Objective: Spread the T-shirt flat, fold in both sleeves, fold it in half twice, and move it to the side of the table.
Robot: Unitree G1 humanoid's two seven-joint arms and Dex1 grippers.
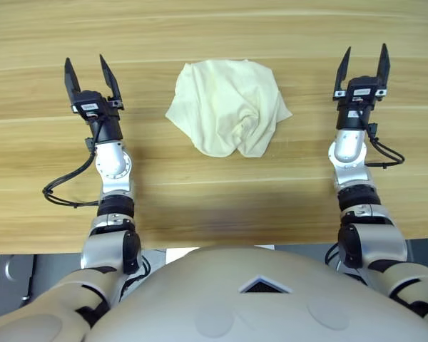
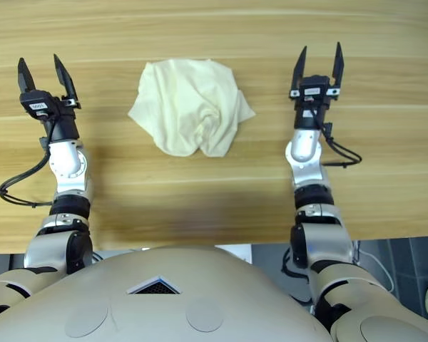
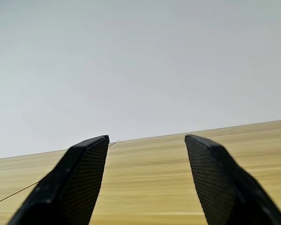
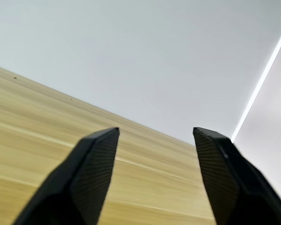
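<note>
Nothing done yet, by the look of it. T-shirt (image 1: 227, 107) lies crumpled in a heap mid-table (image 1: 200, 206), between both arms and touching neither. Left gripper (image 1: 91, 80) and right gripper (image 1: 362, 68) both hover w/ fingers apart, holding nothing. Spreading, sleeve folds, two half-folds, move to side all remain.

T-shirt (image 1: 228, 105) on table (image 1: 200, 192), btwn left end effector (image 1: 88, 72) & right end effector (image 1: 363, 60).

The crumpled T-shirt (image 1: 228, 107) is your only obstacle mid-table. An open stretch of table (image 1: 214, 196) lies between it and the left gripper (image 1: 85, 61), likewise the right gripper (image 1: 365, 50).
</note>
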